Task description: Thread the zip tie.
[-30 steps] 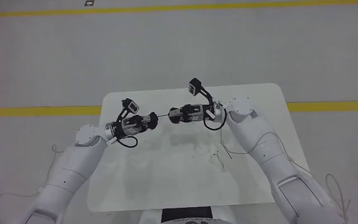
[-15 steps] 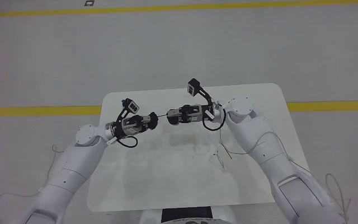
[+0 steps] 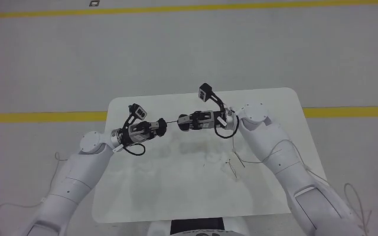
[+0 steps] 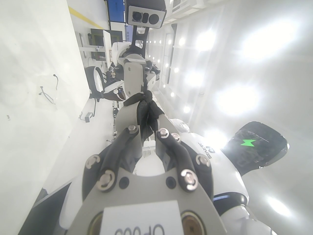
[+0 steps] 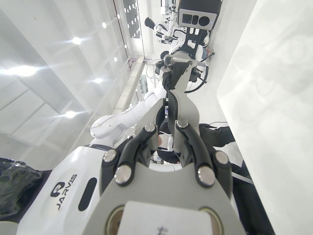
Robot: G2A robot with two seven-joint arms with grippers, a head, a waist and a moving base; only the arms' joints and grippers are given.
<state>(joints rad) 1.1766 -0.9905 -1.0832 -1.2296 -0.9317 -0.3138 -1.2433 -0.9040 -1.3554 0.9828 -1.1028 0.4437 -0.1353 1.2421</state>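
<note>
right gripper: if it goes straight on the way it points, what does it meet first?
The left gripper: it faces the right gripper almost tip to tip, with a short run of zip tie held between them, each shut on it. Whether the tips line up exactly in height is unclear.

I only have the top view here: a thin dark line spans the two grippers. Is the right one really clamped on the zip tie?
Observer: Yes. Its wrist view shows the right gripper shut on the zip tie, the thin strap pinched between the fingertips.
Operator: And the left?
Observer: The left gripper is shut on the same black strap, farther along.
Operator: Threaded yet?
Observer: Cannot tell: in the left wrist view the black finger pads overlap at the right gripper's tips, hiding any joint.
</note>
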